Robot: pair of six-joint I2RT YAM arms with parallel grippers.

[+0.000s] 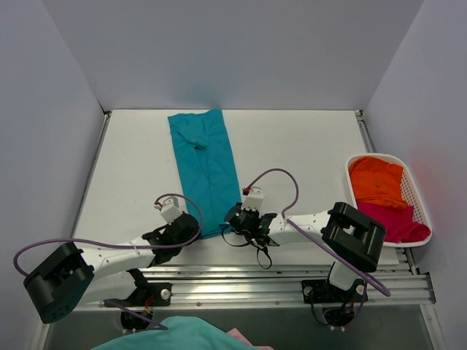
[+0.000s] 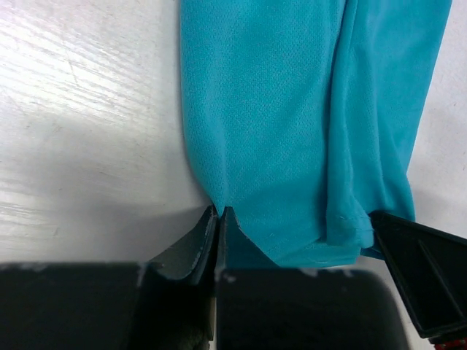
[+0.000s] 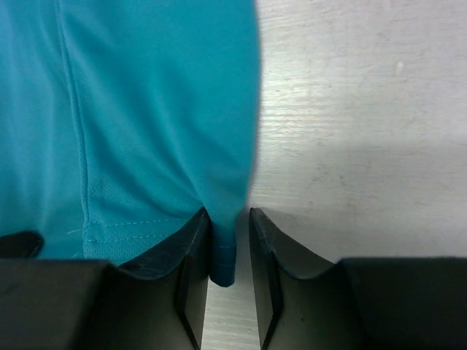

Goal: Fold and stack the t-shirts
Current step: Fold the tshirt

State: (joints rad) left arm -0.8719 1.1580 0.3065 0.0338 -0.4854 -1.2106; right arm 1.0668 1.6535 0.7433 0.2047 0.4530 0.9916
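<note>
Bottom-edge teal cloth (image 1: 175,333) cropped (perhaps a shirt), magenta t-shirt (image 1: 398,222) partly hidden

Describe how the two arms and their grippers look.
The left arm and right arm have white links, bulky black joint housings and a looping purple cable each. The left gripper and right gripper are black, with a white block on top and dark wedge fingers.

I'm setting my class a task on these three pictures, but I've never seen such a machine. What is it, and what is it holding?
Two robot arms share a table. The wide picture looks down from above; the other two come from wrist cameras. A teal t-shirt, folded into a long strip, lies flat. The left gripper pinches one near corner; the right gripper straddles the other, fingers slightly apart. An orange t-shirt and a magenta t-shirt lie in a white basket.
</note>
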